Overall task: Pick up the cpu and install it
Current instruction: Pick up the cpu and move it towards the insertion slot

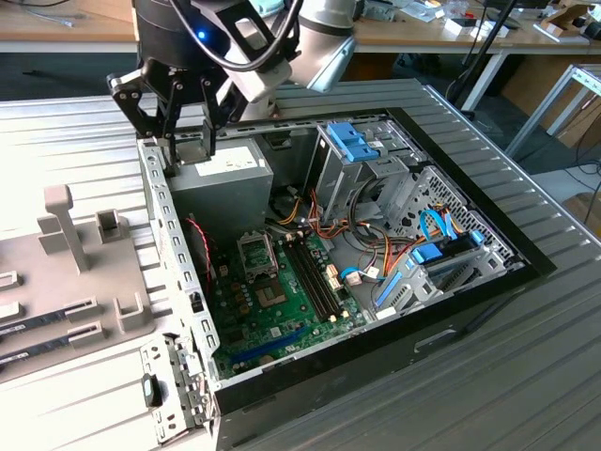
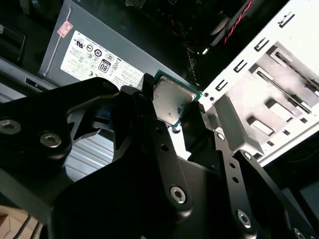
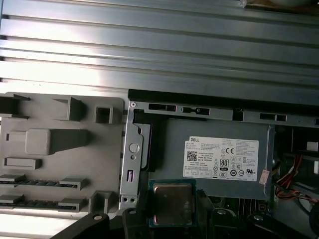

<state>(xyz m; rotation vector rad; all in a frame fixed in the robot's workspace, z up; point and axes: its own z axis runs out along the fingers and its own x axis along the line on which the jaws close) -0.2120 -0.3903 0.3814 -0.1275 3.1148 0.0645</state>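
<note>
In the second wrist view my gripper [image 2: 173,102] pinches the cpu [image 2: 169,97] by its edges between my two fingers, silvery plate up. Just beyond it lies the power supply [image 2: 99,55]. The first wrist view adds the grey fixture [image 3: 60,144] beside the case [image 3: 130,149]. The exterior view shows me toward its upper left, above the power supply, with the motherboard [image 1: 282,305] and its socket [image 1: 255,252] nearer mid-frame.

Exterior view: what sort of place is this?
Likely a robotics lab: a robot arm above an opened computer case on a ribbed metal table, with cluttered wooden desks behind.
</note>
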